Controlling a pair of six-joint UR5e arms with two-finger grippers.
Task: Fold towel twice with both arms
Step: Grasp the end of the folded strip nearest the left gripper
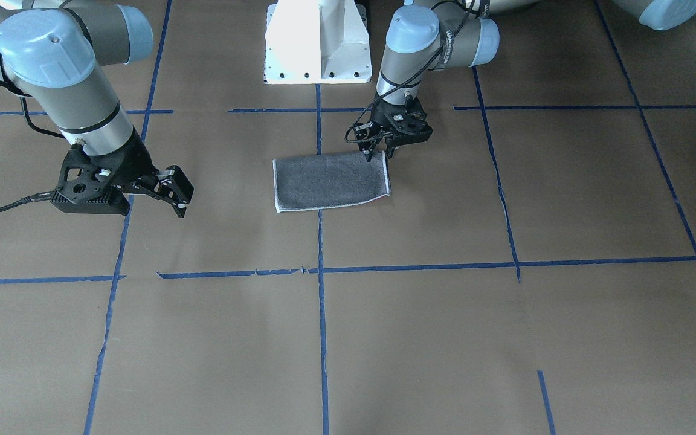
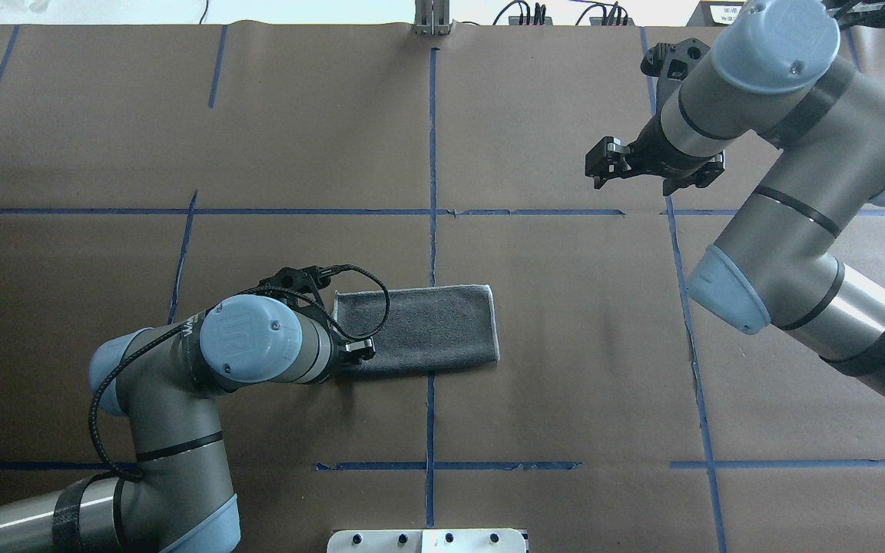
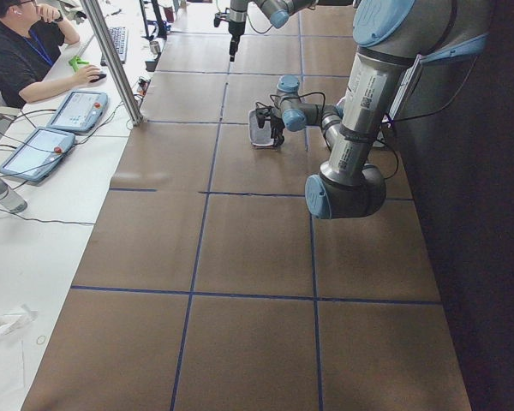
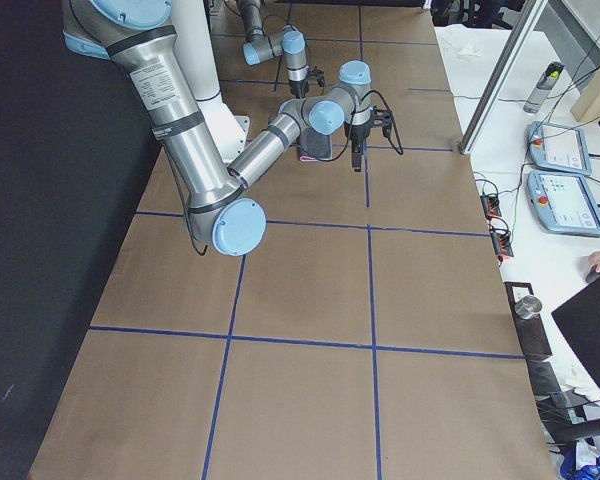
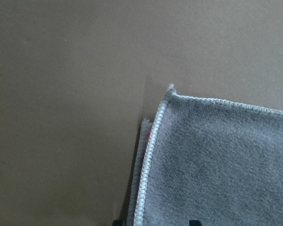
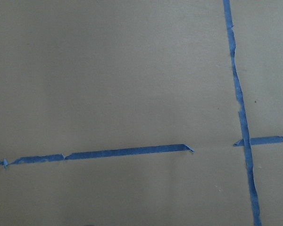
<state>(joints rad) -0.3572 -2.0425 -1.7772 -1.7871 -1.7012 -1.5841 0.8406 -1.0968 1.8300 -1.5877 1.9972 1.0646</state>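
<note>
Plainly, the towel [image 2: 427, 326] lies flat on the brown paper table [image 2: 565, 415] as a long rectangle, folded in half with its dark grey face up. It straddles a blue tape line [image 2: 432, 192] that runs from 12 to 6 o'clock in the overhead view. Pale edging [image 5: 148, 160] borders it, and in the left wrist view a sliver of pink shows at the corner where the lower layer peeks out from under the upper one.

The left gripper [image 1: 378, 155] is down at the towel's 8 o'clock corner as the overhead camera sees it, though there the wrist hides the claw. The front-facing view shows it pointing straight down. Its two fingertips [image 5: 193, 222] stand apart with the towel's short edge between them, so the claw is parted, not pinched on the cloth. I cannot tell whether the tips touch the fabric.

The right gripper [image 1: 180, 198] hangs above bare paper, well apart from the towel and between 1 and 2 o'clock from it in the overhead view. It is tilted, holds nothing, and its fingers look spread.
</note>
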